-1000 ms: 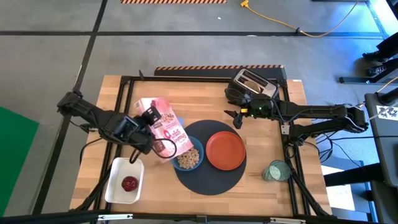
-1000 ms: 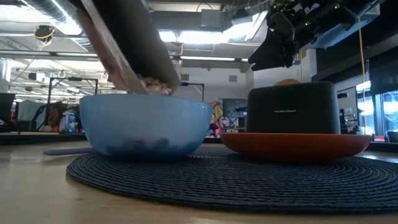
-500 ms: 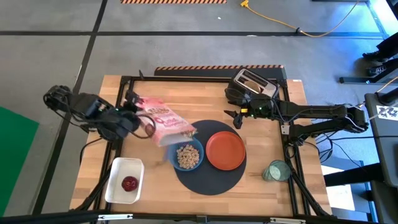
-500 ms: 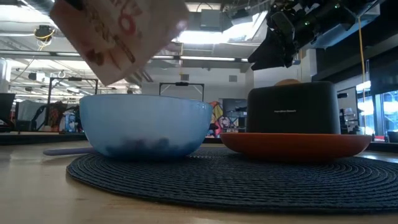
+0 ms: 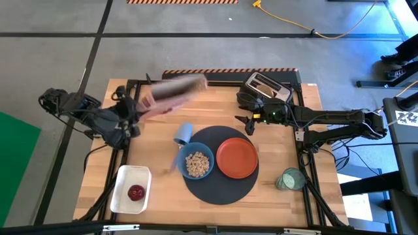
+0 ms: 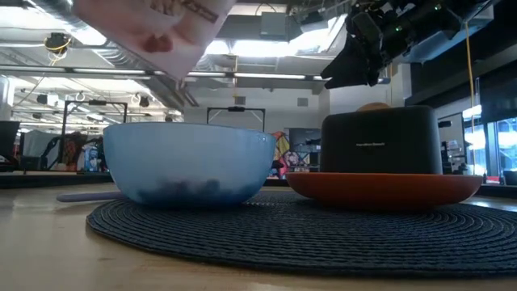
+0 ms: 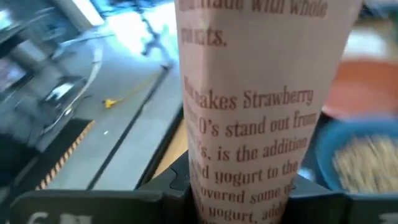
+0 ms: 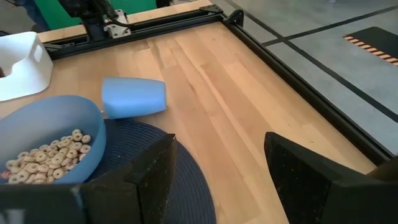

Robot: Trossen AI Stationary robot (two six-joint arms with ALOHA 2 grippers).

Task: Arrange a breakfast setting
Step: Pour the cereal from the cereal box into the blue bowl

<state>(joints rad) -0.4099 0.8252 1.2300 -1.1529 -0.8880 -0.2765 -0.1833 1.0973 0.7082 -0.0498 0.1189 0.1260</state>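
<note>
High view: the cereal box (image 5: 173,93), clamped in the left gripper (image 5: 128,112), has been swung from over the blue bowl (image 5: 196,163) towards ten o'clock; pouring looks done. At two o'clock the right gripper (image 5: 247,123) is held open and empty.

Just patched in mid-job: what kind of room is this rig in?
Probably a robotics lab or workshop: bare concrete floor with a yellow cable, exposed ceiling ducts, and a framed wooden table.
</note>
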